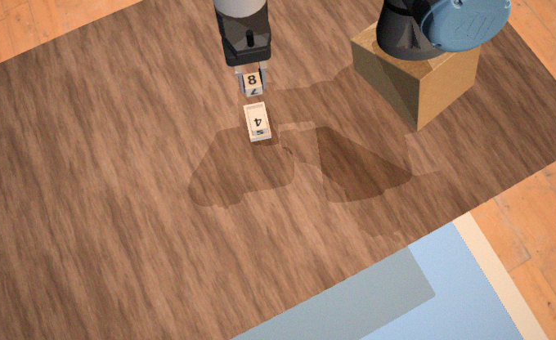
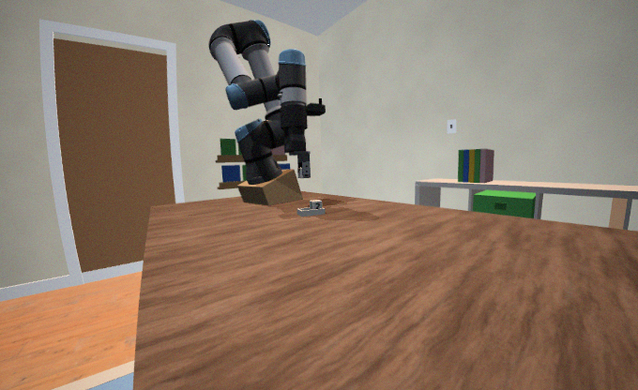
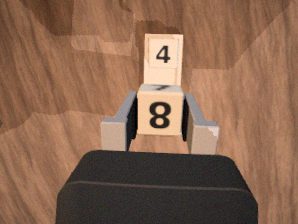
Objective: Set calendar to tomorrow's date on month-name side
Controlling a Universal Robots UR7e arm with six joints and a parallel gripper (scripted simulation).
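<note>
My gripper [image 1: 251,82] is shut on a pale wooden cube [image 1: 253,83] and holds it well above the table; its top face shows 8 and a side face shows 7. It shows in the wrist view [image 3: 160,113] between the grey fingers, and in the exterior view [image 2: 305,170]. Below it on the table sits the small tray [image 1: 254,114] with the other cube [image 1: 259,125] in its near half, top face 4. The tray's far half is empty. In the exterior view the tray [image 2: 311,210] holds that cube [image 2: 315,205], whose side shows 2.
The robot's wooden base block [image 1: 415,80] stands to the right of the tray. A blue mat [image 1: 419,295] lies on the floor beyond the table's near right edge. A shelf with books [image 2: 475,165] stands far off.
</note>
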